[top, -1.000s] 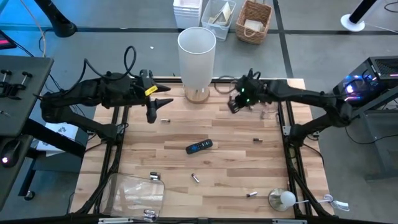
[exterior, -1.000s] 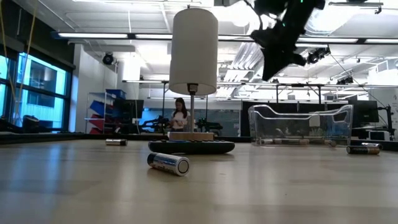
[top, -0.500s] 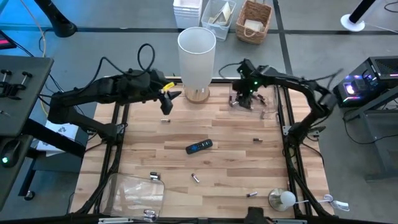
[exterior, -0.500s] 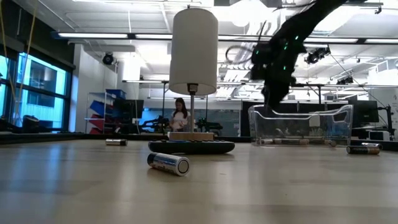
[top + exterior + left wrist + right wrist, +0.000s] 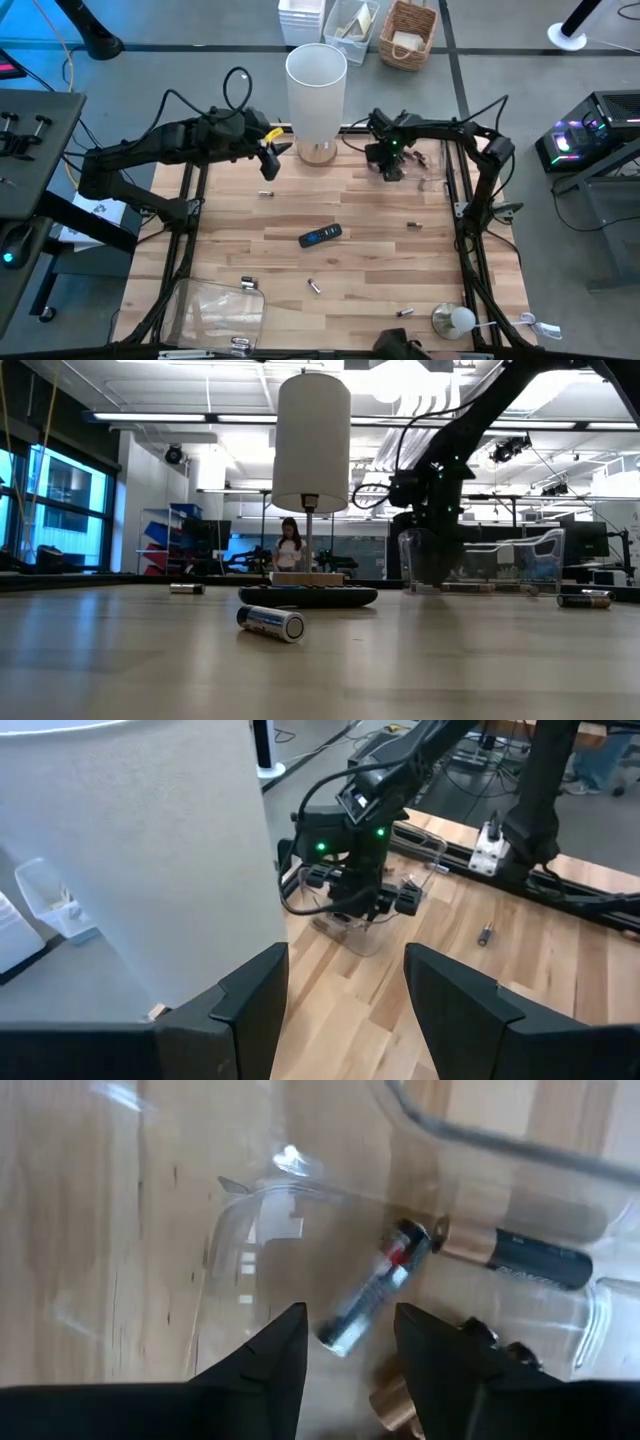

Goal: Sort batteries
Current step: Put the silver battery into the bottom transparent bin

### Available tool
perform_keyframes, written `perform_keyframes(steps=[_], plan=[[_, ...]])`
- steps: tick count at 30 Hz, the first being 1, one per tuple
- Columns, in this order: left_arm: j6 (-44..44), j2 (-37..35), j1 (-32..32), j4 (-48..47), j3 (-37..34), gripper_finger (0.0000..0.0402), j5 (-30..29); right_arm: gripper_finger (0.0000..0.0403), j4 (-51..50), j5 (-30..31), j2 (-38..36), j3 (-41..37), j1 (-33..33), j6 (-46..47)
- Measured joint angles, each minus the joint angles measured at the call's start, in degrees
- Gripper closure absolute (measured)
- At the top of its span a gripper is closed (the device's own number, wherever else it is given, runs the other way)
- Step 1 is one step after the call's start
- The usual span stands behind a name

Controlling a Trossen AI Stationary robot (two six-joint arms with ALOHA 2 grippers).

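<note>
My right gripper (image 5: pixel 389 172) points down into a clear tray (image 5: pixel 428 166) at the table's far right, its fingers open (image 5: pixel 350 1328). Just past the fingertips a silvery battery with a red mark (image 5: pixel 368 1300) shows blurred over the tray floor, with no finger touching it. A black battery with a copper end (image 5: pixel 515 1252) lies on its side beside it. More batteries lie singly on the wood (image 5: pixel 265 193) (image 5: pixel 412 226) (image 5: pixel 313 286) (image 5: pixel 271 622). My left gripper (image 5: pixel 270 160) hangs open in the air by the lamp (image 5: pixel 345 1010).
A lamp with a white shade (image 5: pixel 317 88) stands at the far edge between the arms. A black remote (image 5: pixel 320 236) lies mid-table. A second clear tray (image 5: pixel 215 312) sits at the near left, and a small round lamp (image 5: pixel 455 320) at the near right.
My right gripper has come down from well above the table into the far right tray, rolling about its own axis as it sank. My left gripper has moved a little toward the lamp and has turned slightly.
</note>
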Motion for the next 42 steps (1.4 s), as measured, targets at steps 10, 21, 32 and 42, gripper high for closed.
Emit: perform_keyframes(steps=[10, 21, 32, 42], plan=[[2.0, 0.0, 0.3, -0.1, 0.0, 0.0209, 0.0, 0.0263, 0.9, 1.9, 0.0, 0.8, 1.7, -1.4], [2.0, 0.0, 0.3, -1.0, 0.0, 0.0209, 0.0, 0.0264, 6.9, -1.4, -0.3, -5.8, 2.1, 5.1], [1.9, 0.0, 0.3, -1.0, 0.0, 0.0209, 0.0, 0.0336, 9.3, 0.1, -0.4, -6.1, 2.1, 9.9], [1.9, 0.0, 0.3, -0.9, 0.0, 0.0209, 0.1, 0.0345, 11.7, 0.5, 0.9, -6.0, 1.5, 10.7]])
